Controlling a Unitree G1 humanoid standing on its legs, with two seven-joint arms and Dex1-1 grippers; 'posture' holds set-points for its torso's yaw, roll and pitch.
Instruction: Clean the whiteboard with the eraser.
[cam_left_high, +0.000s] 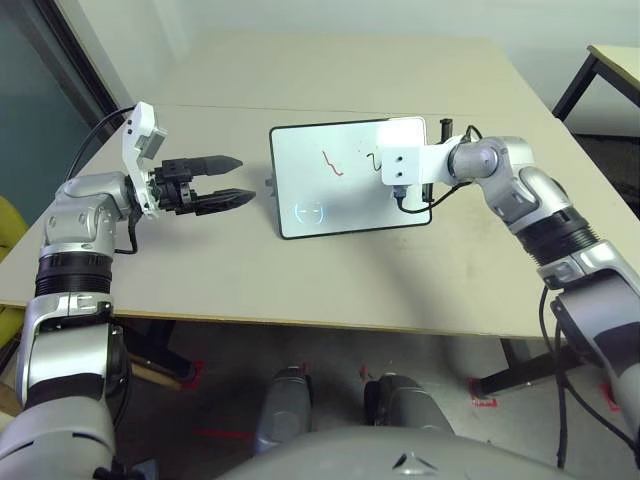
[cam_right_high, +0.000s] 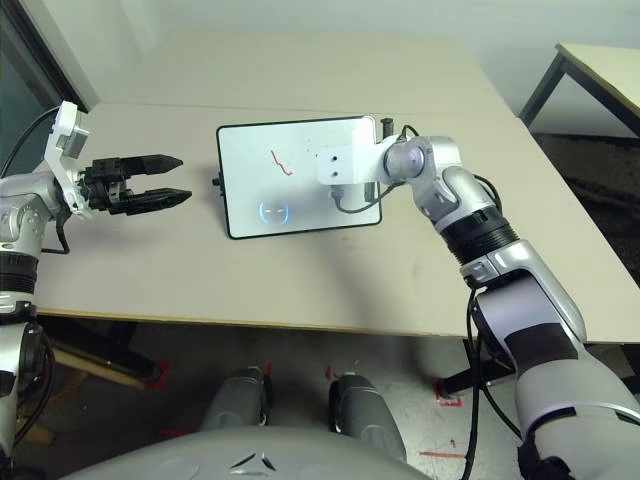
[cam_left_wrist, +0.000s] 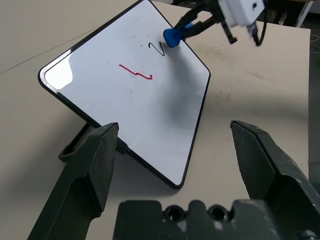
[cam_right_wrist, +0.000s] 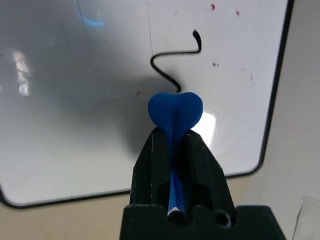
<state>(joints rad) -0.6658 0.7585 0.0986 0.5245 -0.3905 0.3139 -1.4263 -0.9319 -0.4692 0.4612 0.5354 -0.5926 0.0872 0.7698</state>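
— Where's the board?

— The whiteboard (cam_left_high: 345, 180) sits propped mid-desk, nearer the far edge. My right claw (cam_right_wrist: 175, 131) is pinched tight on the eraser (cam_right_wrist: 175, 111), its blue tip at the black squiggle (cam_right_wrist: 175, 62), probably touching.

— And your left claw (cam_left_high: 228, 180)?

— Spread wide, holding nothing, beside the board's left edge.

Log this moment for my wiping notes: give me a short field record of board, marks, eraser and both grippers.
whiteboard: propped at a tilt on the table
marks: red squiggle; black squiggle; faint bluish circle
eraser: blue, pinched in right gripper, at the black squiggle's end
left gripper: open, empty, beside the board
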